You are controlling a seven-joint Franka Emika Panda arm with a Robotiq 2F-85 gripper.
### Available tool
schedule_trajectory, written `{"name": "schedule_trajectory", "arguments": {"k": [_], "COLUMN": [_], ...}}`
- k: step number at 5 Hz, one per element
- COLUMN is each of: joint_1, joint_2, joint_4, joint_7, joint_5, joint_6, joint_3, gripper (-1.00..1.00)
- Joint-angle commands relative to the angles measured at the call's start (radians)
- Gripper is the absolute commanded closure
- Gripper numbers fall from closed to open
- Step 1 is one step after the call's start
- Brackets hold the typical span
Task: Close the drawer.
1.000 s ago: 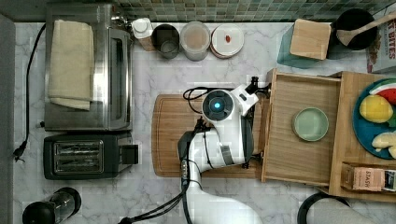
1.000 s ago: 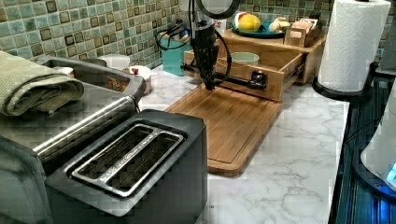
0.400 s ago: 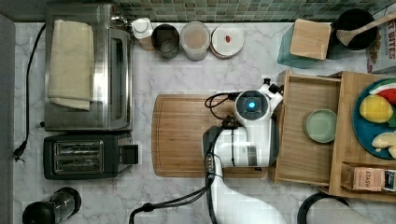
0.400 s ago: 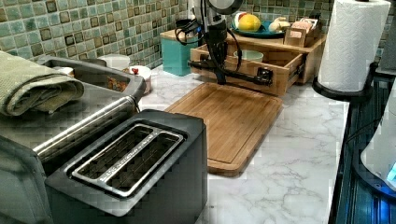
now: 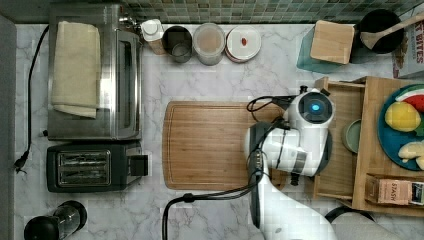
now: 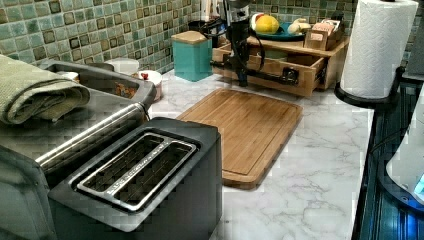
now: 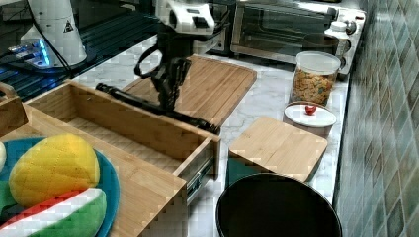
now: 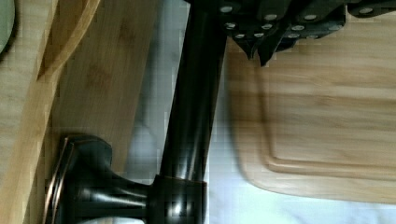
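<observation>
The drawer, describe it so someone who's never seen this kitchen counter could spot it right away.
Find the wooden stand carrying a blue plate of fruit. The drawer juts out beneath it toward the cutting board. Unlike that flat board, it is a shallow bamboo tray with low walls and a long black bar handle across its front.

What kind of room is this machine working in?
Most likely a kitchen counter, or a mock-up of one: a toaster and toaster oven stand on a marble worktop against a tiled wall, with a cutting board alongside.
</observation>
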Motion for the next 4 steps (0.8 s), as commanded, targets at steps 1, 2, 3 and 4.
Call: {"name": "schedule_trajectory", "arguments": {"k": [1,2,3,4], "joint_1": [-0.212,-0.26,-0.211,-0.206], "joint_2": [0.037,0.066,0.039,0.039], "joint_4": [0.215,0.195,0.212,0.212], "joint_7": [-0.181,-0.243,-0.122,-0.124], "joint_5": [0.031,0.047,-0.054,-0.051], "joint_6": [0.061,0.214,0.108,0.108], "joint_3": [-0.153,-0.15,-0.19,-0.196], "gripper": [1.0,1.0,1.0,1.0]}}
